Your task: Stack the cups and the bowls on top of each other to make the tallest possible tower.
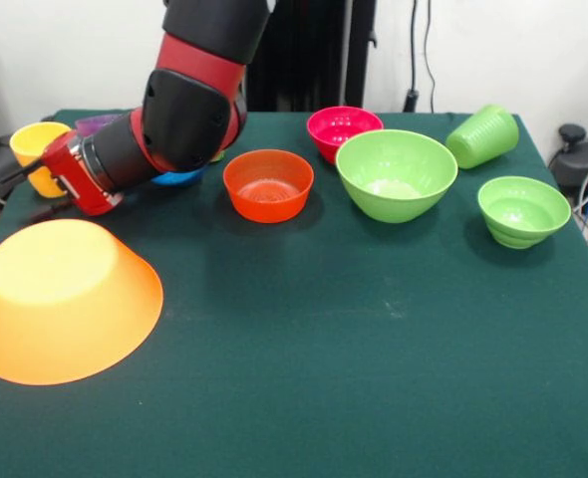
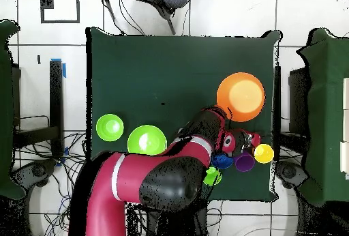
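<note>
With our gripper [image 1: 37,177] beside the yellow cup [image 1: 35,145], its state unclear, we should close squarely around the ribbed wall.

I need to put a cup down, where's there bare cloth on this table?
Bare cloth fills the camera-side half, right of the upturned orange bowl and in front of the large green bowl. It is crowded around the yellow cup, where the gripper reaches.
</note>
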`<act>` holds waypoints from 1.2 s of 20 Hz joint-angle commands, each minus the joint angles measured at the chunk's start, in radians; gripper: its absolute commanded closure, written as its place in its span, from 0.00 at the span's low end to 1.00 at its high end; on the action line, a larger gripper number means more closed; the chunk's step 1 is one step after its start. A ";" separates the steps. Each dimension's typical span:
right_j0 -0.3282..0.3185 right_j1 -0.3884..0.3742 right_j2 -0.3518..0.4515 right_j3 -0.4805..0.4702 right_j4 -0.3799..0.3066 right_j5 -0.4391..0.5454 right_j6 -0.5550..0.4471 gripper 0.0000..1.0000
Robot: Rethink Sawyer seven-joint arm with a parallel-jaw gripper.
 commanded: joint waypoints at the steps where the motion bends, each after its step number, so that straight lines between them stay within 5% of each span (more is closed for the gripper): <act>1: 0.027 0.059 0.189 0.082 0.101 -0.194 0.132 0.00; 24: -0.110 -0.253 0.271 0.333 0.249 -0.308 -0.232 0.00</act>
